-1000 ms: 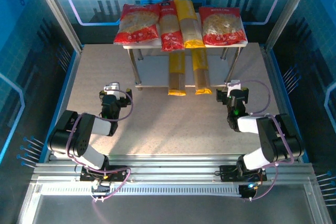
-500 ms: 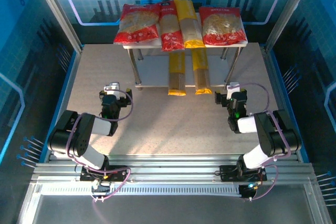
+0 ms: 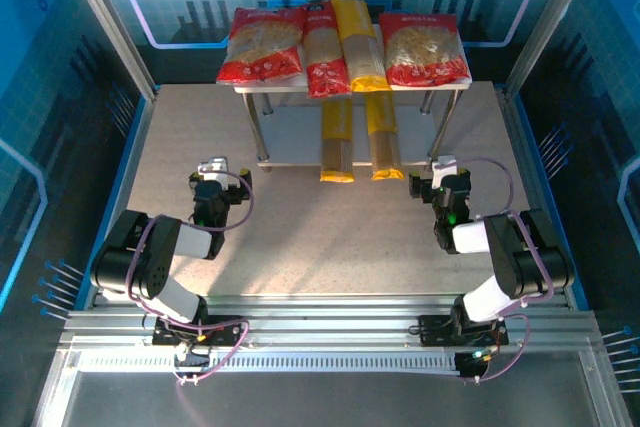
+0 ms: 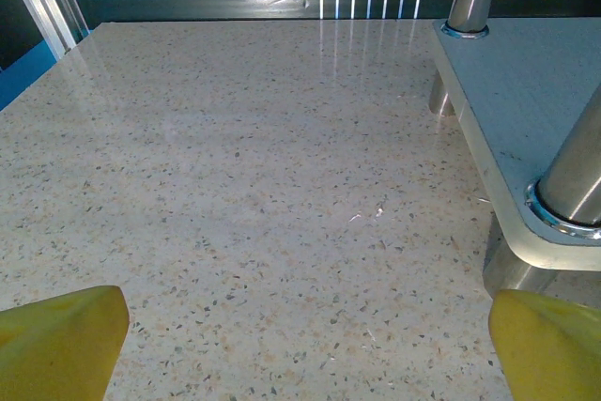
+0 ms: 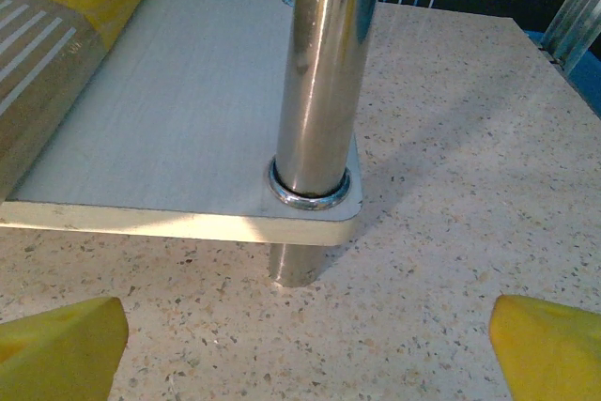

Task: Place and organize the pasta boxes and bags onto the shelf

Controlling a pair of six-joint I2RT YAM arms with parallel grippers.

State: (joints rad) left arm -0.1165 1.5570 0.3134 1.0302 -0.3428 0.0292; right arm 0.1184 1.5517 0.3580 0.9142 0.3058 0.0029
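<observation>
Filling shelf (image 3: 292, 139), 4 packs (image 3: 265, 44) above, 2 below

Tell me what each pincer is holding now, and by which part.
Nothing: the left pincer and the right pincer both stand open, with bare table in the gap.

Nothing legible: white print on red plastic pasta bags (image 3: 265, 44), 12 o'clock, probably branding, too blurred.

Bright, even overhead light, blue cast on the enclosure walls (image 3: 60, 97), lower board of the shelf (image 3: 295, 147) shaded, streaky glare along the far edge of the table (image 4: 235, 157) in the left wrist view, highlight on the chrome leg (image 5: 324, 72), its soft shadow falling right
</observation>
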